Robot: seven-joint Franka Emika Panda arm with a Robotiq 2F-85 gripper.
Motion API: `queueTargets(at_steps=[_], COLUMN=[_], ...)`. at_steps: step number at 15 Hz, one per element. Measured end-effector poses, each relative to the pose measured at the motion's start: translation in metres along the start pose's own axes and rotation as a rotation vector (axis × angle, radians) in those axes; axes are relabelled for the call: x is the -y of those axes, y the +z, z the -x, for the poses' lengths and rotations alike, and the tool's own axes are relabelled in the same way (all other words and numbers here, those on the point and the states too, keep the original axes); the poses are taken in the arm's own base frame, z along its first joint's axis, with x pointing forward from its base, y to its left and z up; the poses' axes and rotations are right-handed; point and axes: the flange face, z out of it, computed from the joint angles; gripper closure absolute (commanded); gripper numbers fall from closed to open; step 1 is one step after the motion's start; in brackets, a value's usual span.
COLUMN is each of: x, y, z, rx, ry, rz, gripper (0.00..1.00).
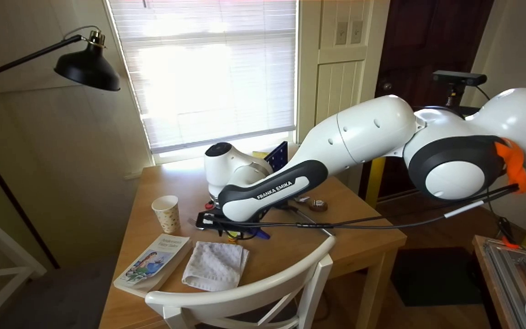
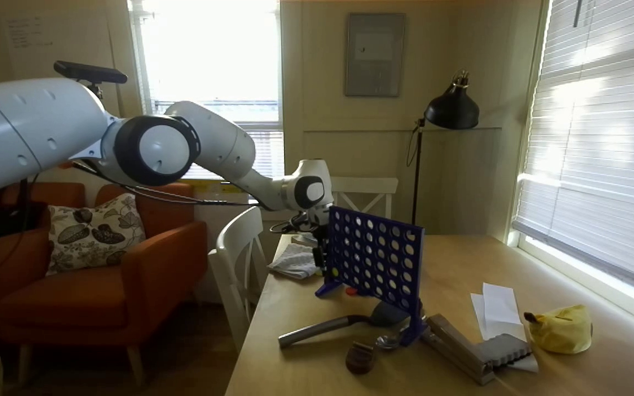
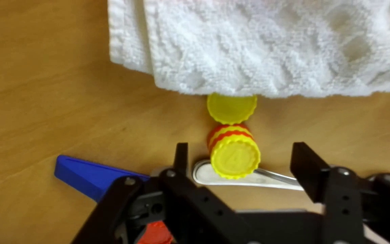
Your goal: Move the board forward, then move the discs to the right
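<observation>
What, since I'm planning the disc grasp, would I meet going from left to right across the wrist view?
Blue board foot → one tool fingertip → stack of red and yellow discs → opposite tool fingertip. Things overlapping these are left out.

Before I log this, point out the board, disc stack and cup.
Board point(image 2: 376, 258), in an exterior view: lattice between holes.
Disc stack point(image 3: 235, 156), wrist view: top face.
Cup point(image 1: 168, 218), in an exterior view: side.

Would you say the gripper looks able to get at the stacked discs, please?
Probably yes: the gripper is open, and in the wrist view the stacked discs show uncovered between its jaws.
</observation>
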Motion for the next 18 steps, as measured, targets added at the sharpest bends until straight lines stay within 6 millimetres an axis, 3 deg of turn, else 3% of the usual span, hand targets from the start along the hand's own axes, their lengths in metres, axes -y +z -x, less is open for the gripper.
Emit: queueTargets(at_steps=[5, 13, 18], x=[0.000, 0.004, 0.012], y=[0.005, 0.001, -0.037], z=[0.001, 0.005, 0.006], rx=[0.000, 0.001, 0.044], ry=[-0.011, -0.052, -0.107], rz=[-0.009, -0.033, -0.084], gripper=[0.87, 0.89, 0.89])
